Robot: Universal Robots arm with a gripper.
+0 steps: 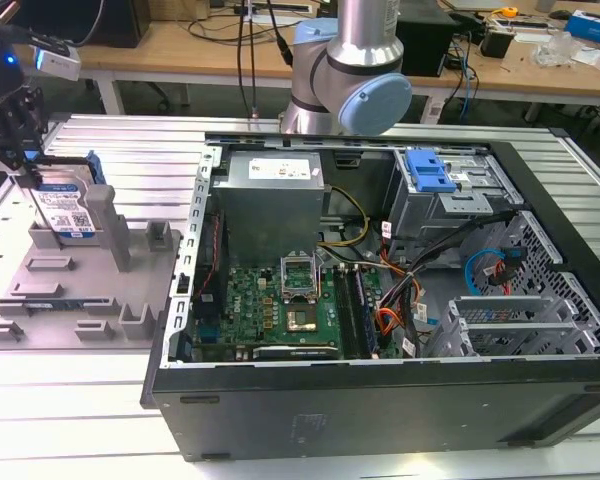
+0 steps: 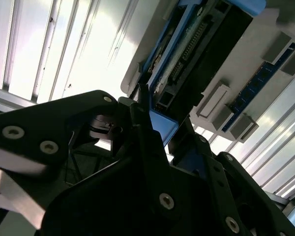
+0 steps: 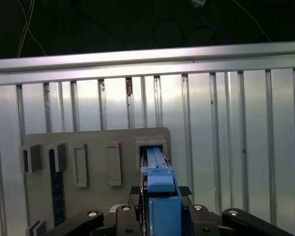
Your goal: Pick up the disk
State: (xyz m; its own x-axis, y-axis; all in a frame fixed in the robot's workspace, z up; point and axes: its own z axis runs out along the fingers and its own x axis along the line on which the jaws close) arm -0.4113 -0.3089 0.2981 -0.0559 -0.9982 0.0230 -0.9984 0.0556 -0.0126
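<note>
The disk (image 1: 72, 208) stands on edge in a slot at the back of the grey fixture (image 1: 80, 290), at the exterior view's left, its white-and-blue label facing the camera. My gripper (image 1: 32, 172) comes down on its upper left corner, one finger on each flat side, shut on it. In the first wrist view the disk (image 3: 156, 160) appears edge-on with its blue rail running between my fingers (image 3: 186, 192), its far end in the fixture's (image 3: 98, 142) slot. The second wrist view shows the disk's (image 2: 201, 49) dark connector edge just beyond my gripper (image 2: 152, 115).
An open computer case (image 1: 540, 400) takes up the middle and the exterior view's right, with a blue-handled drive cage (image 1: 428, 170) inside. The arm's base (image 1: 350, 70) stands behind the case. A memory stick (image 3: 56, 187) lies in the fixture. The table top (image 1: 80, 420) is ribbed metal.
</note>
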